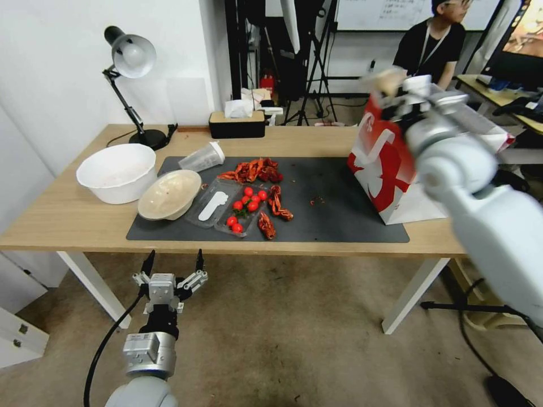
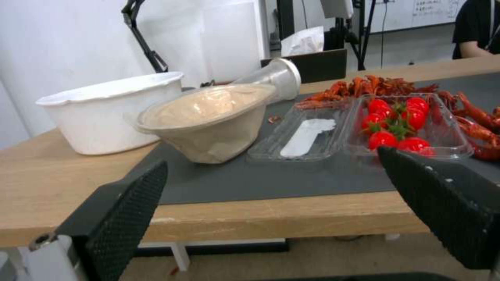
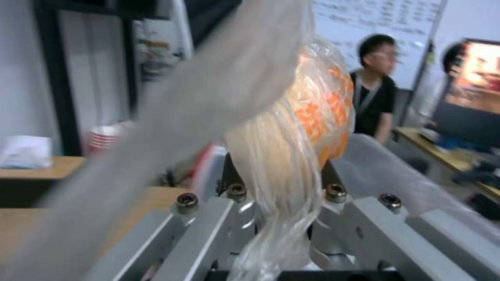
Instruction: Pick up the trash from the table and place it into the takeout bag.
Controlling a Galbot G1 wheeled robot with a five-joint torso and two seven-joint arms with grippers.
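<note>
The right gripper [image 3: 281,203], fingers pinching the pale plastic-wrapped lump [image 3: 291,128], holds it above the takeout bag [image 1: 384,169] on the table [image 1: 68,215], apparently for dropping in, while the left gripper [image 1: 172,263] waits spread in front of the table edge.

The long light-wood table [image 1: 73,217] is crowded toward its left end: a big white bowl [image 1: 116,171] stands near the left edge, touching a tilted beige round bowl [image 1: 169,194], with a clear plastic cup with a white lid [image 1: 202,157] lying behind them. A clear plastic tray of red cherry tomatoes [image 1: 235,209] and scattered red crayfish shells [image 1: 255,169] fill the mat's middle. Bare dark grey mat [image 1: 334,198] lies between the shells and the boxy red-and-white paper takeout bag [image 1: 384,175] at the right end. A black desk lamp [image 1: 133,85] and a black tissue box [image 1: 236,124] line the back edge.
</note>
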